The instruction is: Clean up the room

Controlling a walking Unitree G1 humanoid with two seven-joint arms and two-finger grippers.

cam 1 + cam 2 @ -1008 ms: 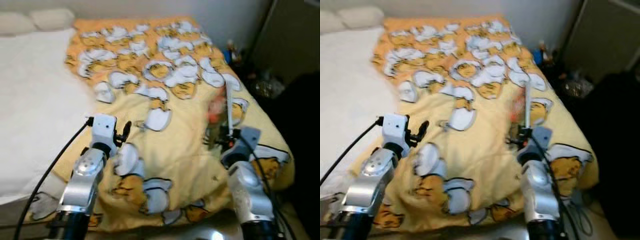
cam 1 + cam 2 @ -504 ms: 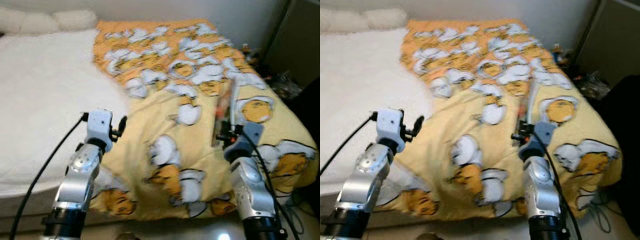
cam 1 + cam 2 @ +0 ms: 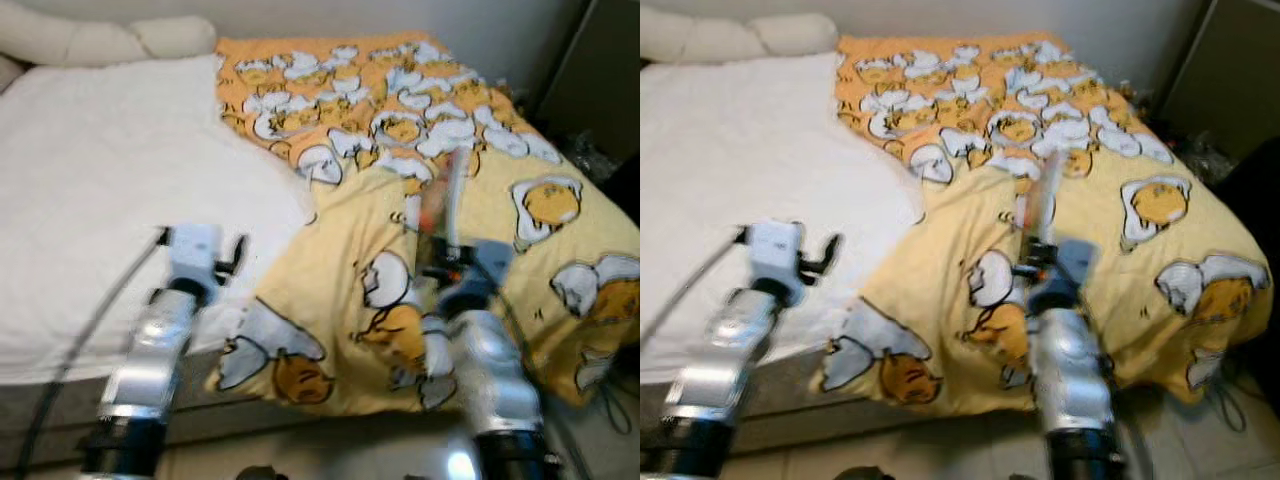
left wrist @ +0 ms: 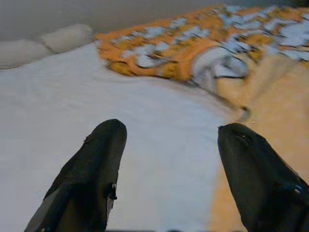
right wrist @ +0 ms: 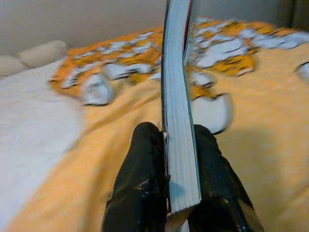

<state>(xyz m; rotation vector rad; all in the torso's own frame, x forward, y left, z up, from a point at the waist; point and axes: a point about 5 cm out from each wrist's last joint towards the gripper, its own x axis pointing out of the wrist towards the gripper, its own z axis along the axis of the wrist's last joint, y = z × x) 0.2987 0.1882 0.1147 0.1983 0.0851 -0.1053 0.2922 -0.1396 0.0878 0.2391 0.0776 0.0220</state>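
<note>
A bed takes up most of the eye views, with a yellow blanket (image 3: 520,150) printed with egg cartoons over its right half and a bare white sheet (image 3: 110,180) on the left. My right gripper (image 3: 447,268) is raised over the blanket's near part, shut on a thin book (image 3: 450,200) that stands upright on edge. The right wrist view has the book (image 5: 178,96) pinched between the two black fingers (image 5: 145,159). My left gripper (image 3: 238,255) is held over the edge of the white sheet, open and empty, with its fingers (image 4: 96,164) wide apart.
Cream pillows (image 3: 110,40) lie at the head of the bed by the far wall. A dark cabinet (image 3: 600,70) stands at the right of the bed. Pale floor (image 3: 330,445) lies below the bed's near edge, with a cable (image 3: 610,400) at the lower right.
The camera has swung so that more of the white sheet and the pillows are in view. Both arms keep their pose, and the right gripper still holds the book.
</note>
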